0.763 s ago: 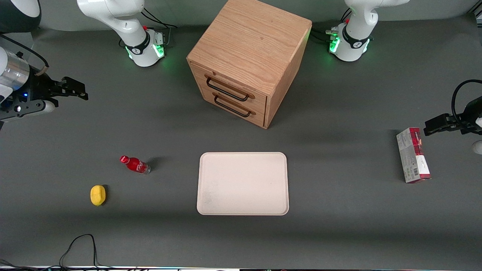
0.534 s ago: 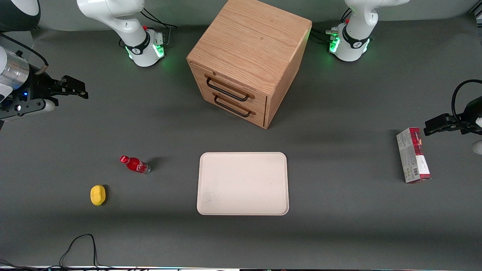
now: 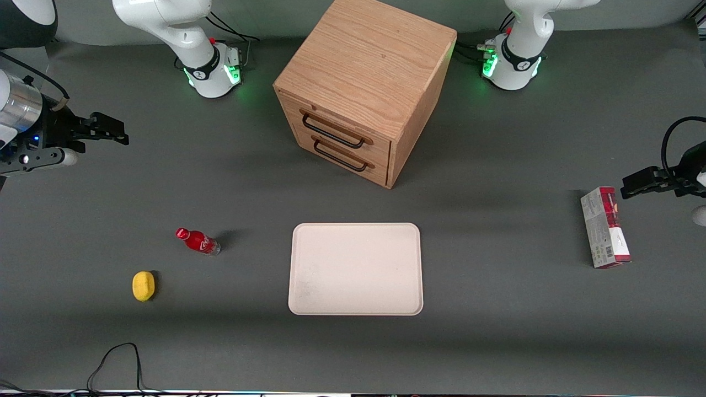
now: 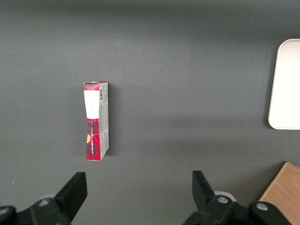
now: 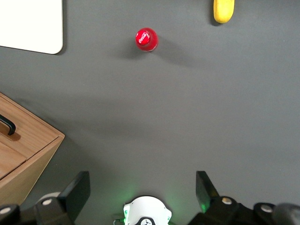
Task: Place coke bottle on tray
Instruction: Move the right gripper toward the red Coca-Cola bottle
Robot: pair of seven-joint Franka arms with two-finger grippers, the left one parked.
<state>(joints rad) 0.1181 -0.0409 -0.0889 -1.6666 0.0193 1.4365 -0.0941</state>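
The coke bottle (image 3: pixel 197 241) is tiny and red with a red cap. It stands on the dark table toward the working arm's end, beside the tray (image 3: pixel 356 268). The tray is a large flat cream-white rectangle, with nothing on it. My right gripper (image 3: pixel 113 132) is open and empty. It hangs high above the table at the working arm's end, farther from the front camera than the bottle and well apart from it. In the right wrist view I see the bottle (image 5: pixel 146 39) from above, one corner of the tray (image 5: pixel 35 28), and my gripper (image 5: pixel 142 187) with its fingers wide apart.
A yellow lemon-like object (image 3: pixel 143 286) lies beside the bottle, nearer the front camera. A wooden drawer cabinet (image 3: pixel 364 88) stands farther from the front camera than the tray. A red-and-grey carton (image 3: pixel 605 227) lies toward the parked arm's end. A black cable (image 3: pixel 113 364) lies at the front edge.
My right wrist has drifted very slightly toward the working arm's end, the gripper's fingers hardly at all. The bottle, tray and other objects have not moved.
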